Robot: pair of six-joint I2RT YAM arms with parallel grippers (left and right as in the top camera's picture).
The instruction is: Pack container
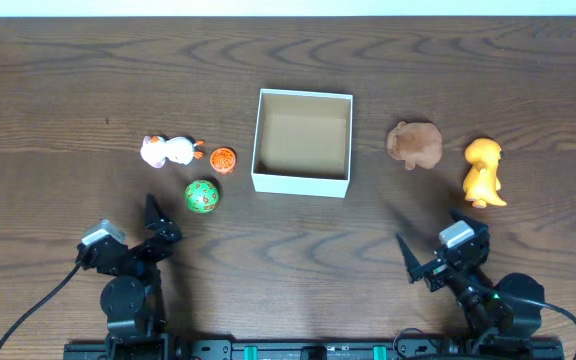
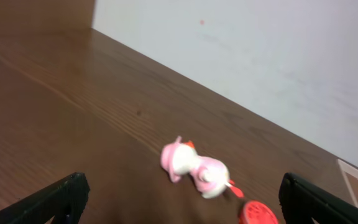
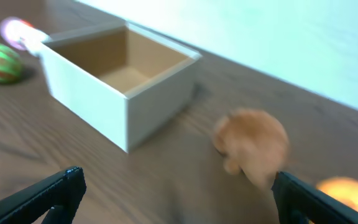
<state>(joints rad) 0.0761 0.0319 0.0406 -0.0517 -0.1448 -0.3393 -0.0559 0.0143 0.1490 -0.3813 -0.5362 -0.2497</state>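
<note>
The container (image 1: 301, 181), a square white box with a brown inside, stands empty mid-table; it also shows in the right wrist view (image 3: 92, 87). Left of it lie a pink-and-white toy (image 1: 166, 151) (image 2: 194, 167), a small orange disc (image 1: 223, 159) (image 2: 258, 213) and a green ball (image 1: 202, 196) (image 3: 0, 61). Right of it lie a brown plush toy (image 1: 414, 144) (image 3: 253, 143) and a yellow dinosaur toy (image 1: 483, 172) (image 3: 347, 194). My left gripper (image 1: 163, 228) (image 2: 182, 205) is open and empty near the table's front, left of the green ball. My right gripper (image 1: 430, 250) (image 3: 176, 202) is open and empty, below the brown plush.
The dark wooden table (image 1: 68, 90) runs to a pale wall (image 2: 260, 56) at the back. Cables trail from both arm bases at the front edge.
</note>
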